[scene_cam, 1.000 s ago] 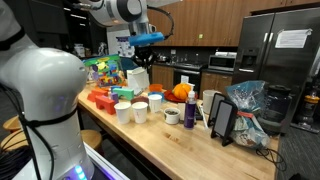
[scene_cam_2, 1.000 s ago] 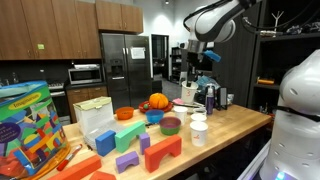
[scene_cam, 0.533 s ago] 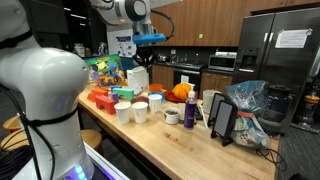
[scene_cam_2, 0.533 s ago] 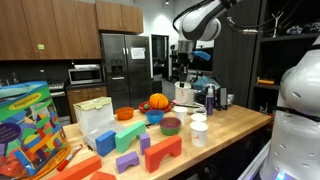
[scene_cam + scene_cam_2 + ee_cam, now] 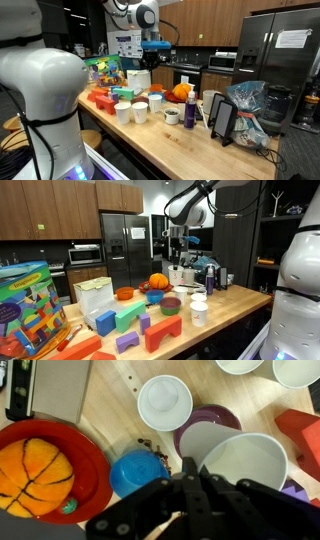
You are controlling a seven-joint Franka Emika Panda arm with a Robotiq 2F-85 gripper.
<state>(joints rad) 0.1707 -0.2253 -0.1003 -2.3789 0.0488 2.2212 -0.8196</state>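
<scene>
**Shut gripper hanging over the blue bowl and the cups**

We are looking down through the wrist view at the gripper (image 5: 187, 468). Its dark jaws are pressing together, and we can make out the wall of a white cup between them. The blue bowl (image 5: 135, 472) is sitting on the wooden table (image 5: 110, 400), below the fingertips and just to their left in this view. The big white cup (image 5: 245, 460) is hanging from them, just to their right.

The blue bowl is looking small, round and glossy, with its open side up. It is sitting just beside a red plate (image 5: 92, 465) that is carrying an orange ball (image 5: 35, 468) with dark seams. Past the fingertips a purple bowl (image 5: 200, 425) is showing, and beyond it a smaller white cup (image 5: 164, 402).

In both exterior views the gripper (image 5: 155, 48) (image 5: 178, 252) is hanging high above the table, well apart from the blue bowl (image 5: 155, 297) and holding the big white cup by its rim.
</scene>
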